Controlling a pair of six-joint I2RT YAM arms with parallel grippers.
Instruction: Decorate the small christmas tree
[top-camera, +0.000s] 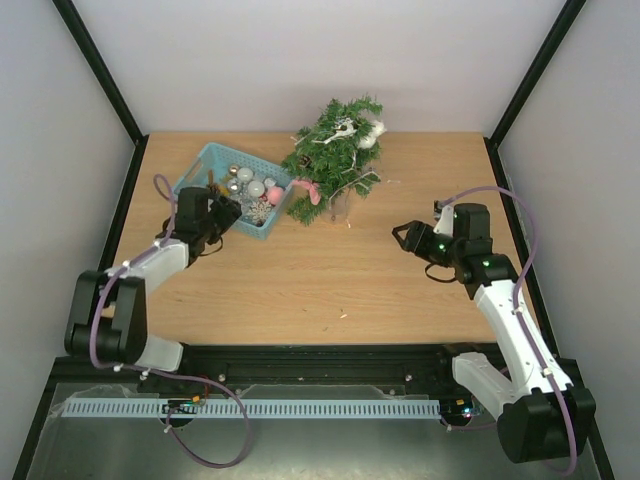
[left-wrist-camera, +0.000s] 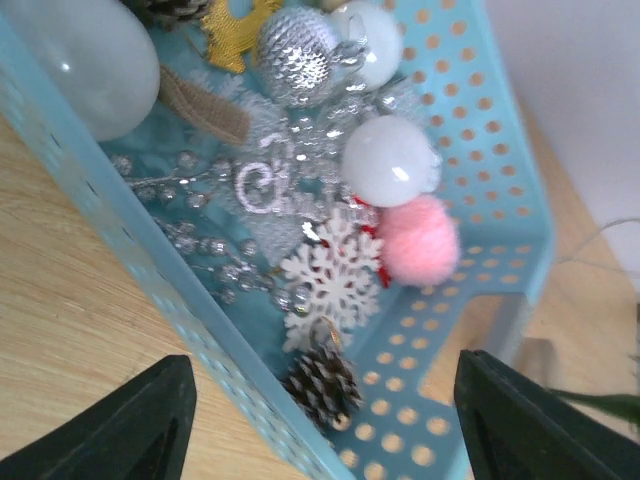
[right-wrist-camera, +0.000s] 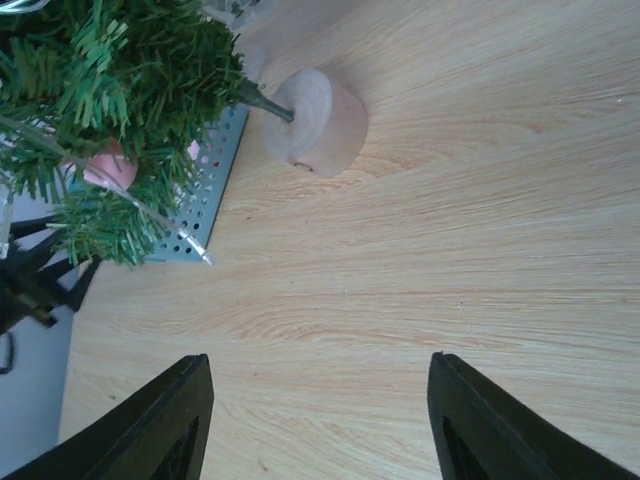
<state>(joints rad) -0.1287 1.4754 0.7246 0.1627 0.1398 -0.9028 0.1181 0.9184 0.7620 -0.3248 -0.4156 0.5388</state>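
- 1 small christmas tree (top-camera: 335, 150) at the bench (top-camera: 300, 290) far edge, 1 teal basket (top-camera: 196, 166) just beside it.
- In the basket: 1 snowflake (left-wrist-camera: 335, 280), 1 pink pompom (left-wrist-camera: 418, 240), 1 pinecone (left-wrist-camera: 322, 385); silver script (left-wrist-camera: 270, 185) unreadable.
- Left gripper (top-camera: 222, 212) and right gripper (top-camera: 405, 237): both wide apart, empty.

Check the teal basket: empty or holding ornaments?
Holding ornaments: the basket contains a snowflake, a pinecone, a pink pompom and a white bauble, among others.
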